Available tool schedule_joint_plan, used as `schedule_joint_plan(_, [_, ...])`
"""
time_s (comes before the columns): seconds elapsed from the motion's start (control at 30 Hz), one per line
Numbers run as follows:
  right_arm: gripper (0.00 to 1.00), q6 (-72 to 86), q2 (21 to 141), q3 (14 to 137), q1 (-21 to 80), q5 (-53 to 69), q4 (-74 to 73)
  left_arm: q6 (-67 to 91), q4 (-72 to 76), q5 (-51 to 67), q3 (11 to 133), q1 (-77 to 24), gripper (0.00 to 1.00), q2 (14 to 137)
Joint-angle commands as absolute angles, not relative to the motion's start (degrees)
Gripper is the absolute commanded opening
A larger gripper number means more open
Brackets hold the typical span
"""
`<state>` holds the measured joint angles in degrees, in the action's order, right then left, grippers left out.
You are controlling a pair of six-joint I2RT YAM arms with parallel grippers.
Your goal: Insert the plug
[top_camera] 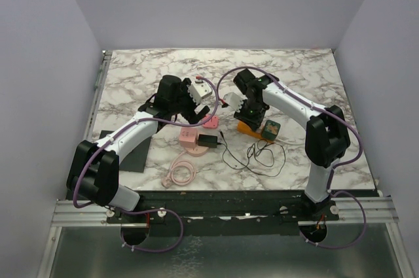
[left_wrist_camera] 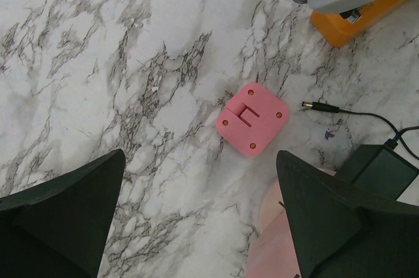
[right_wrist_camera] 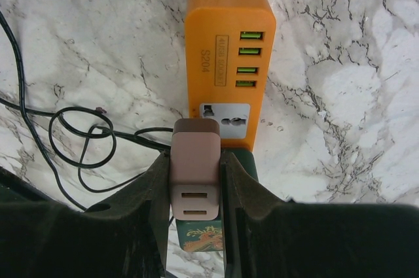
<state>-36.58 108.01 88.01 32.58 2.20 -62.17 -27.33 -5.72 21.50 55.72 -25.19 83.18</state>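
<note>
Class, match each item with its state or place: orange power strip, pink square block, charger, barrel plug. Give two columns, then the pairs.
1. orange power strip
2. pink square block
3. charger
4. barrel plug

A. gripped by the right end effector
B. ends a thin black cable
C. carries four green ports
D. lies flat below the open left end effector

Pairs: 1-C, 2-D, 3-A, 4-B

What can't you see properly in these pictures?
- Right wrist view: the plug's prongs, behind its own body; whether they are in the orange power strip is unclear.
- Left wrist view: the pale pink object, cut off by the bottom edge and the left pincer's finger.
- Top view: strip mostly under right arm.
</note>
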Motion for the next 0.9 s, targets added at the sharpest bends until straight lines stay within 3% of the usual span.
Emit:
schedule_joint_plan(0.0, [0.01, -37.2, 108.4, 87.4, 32.9, 0.3, -61.0, -27.6, -5.7, 23.4, 54.8, -24.9, 0.99, 82.1])
schedule_joint_plan(0.87, [0.01, -36.8, 109.2, 86.2, 34.2, 0.3, -61.0, -26.9, -5.8, 23.9, 54.1, -24.9, 0.99, 81.1])
